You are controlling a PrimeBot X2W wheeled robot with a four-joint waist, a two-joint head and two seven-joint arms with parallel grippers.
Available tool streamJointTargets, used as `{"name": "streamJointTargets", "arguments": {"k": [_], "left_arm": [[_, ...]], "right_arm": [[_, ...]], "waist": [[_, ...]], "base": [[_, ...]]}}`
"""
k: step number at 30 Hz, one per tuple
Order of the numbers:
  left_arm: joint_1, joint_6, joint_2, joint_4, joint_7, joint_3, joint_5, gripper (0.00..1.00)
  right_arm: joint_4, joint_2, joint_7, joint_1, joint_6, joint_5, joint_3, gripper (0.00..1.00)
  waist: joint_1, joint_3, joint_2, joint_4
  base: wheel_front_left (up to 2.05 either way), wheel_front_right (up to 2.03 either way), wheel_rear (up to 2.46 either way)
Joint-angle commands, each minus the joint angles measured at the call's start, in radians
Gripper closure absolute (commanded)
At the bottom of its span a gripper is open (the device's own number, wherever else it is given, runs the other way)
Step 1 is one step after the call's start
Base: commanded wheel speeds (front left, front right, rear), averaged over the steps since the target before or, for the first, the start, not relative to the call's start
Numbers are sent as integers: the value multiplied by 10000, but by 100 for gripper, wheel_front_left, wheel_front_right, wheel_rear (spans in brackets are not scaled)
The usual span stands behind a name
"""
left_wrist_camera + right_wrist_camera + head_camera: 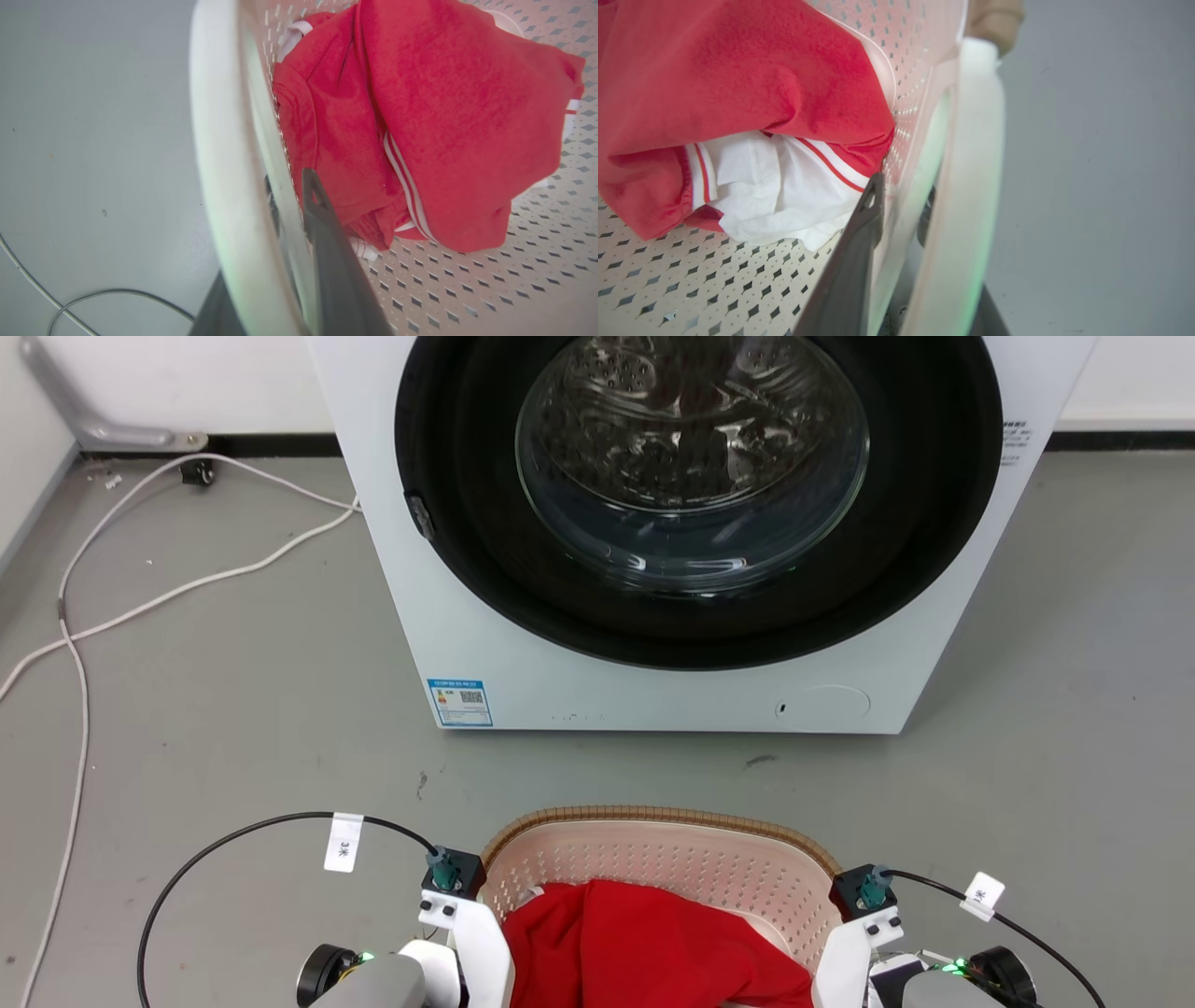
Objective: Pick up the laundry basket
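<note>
Grey floor (233,728) lies open outward of left tool (289,186) and right tool (901,191), each clamped astride one side of the laundry basket (653,868); washer (485,644) ahead.

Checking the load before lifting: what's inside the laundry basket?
Inside the laundry basket lies a crumpled red garment with white stripes, plus white fabric tucked under it. The perforated floor shows beside them; anything beneath the cloth is covered.
</note>
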Motion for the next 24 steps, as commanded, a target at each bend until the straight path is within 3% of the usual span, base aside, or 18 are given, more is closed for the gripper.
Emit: {"name": "streamJointTargets", "arguments": {"k": [1,24], "left_arm": [[-75,-89,1,-142,-19,-56,-54,100],[41,-90,66,-18,179,-975,-1038,100]], "right_arm": [[-32,-8,79,130,59,41,241,100],[116,-85,423,44,82,1791,1477,100]], "waist": [[1,-135,-1,18],[1,-532,-1,-2]], "base": [[0,0,0],[0,0,0]]}}
